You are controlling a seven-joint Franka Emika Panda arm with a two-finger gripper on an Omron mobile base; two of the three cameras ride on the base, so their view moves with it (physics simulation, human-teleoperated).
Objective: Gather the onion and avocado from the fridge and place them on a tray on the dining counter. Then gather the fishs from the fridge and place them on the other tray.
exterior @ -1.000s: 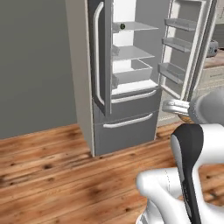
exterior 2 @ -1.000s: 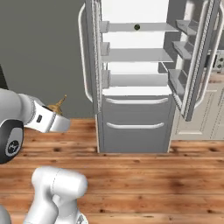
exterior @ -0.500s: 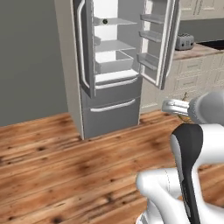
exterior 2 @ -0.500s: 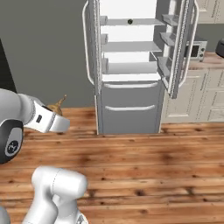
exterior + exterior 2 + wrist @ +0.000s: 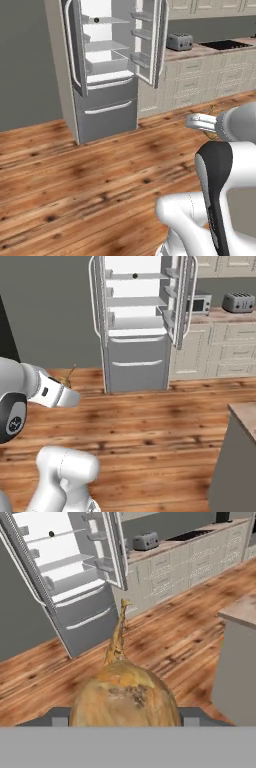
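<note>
White Franka arm, dark joints

Glossy white rounded links (image 5: pixel 190 220) with a black-grey band at 1 joint (image 5: pixel 216 175); in the right base view, a dark round cap (image 5: pixel 14 418) and small dark marks on the wrist (image 5: pixel 47 392).

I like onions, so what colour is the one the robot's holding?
Golden-brown onion with a dry tan stalk, best in the hand view.

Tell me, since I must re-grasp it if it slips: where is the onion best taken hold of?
Grip the onion across its round body at the widest girth, one finger on each side, as the tool holds it in the hand view. Come from the end opposite the thin dry stalk, which is too slender to clamp; the rounded flanks look likelier to seat between the fingers.
</note>
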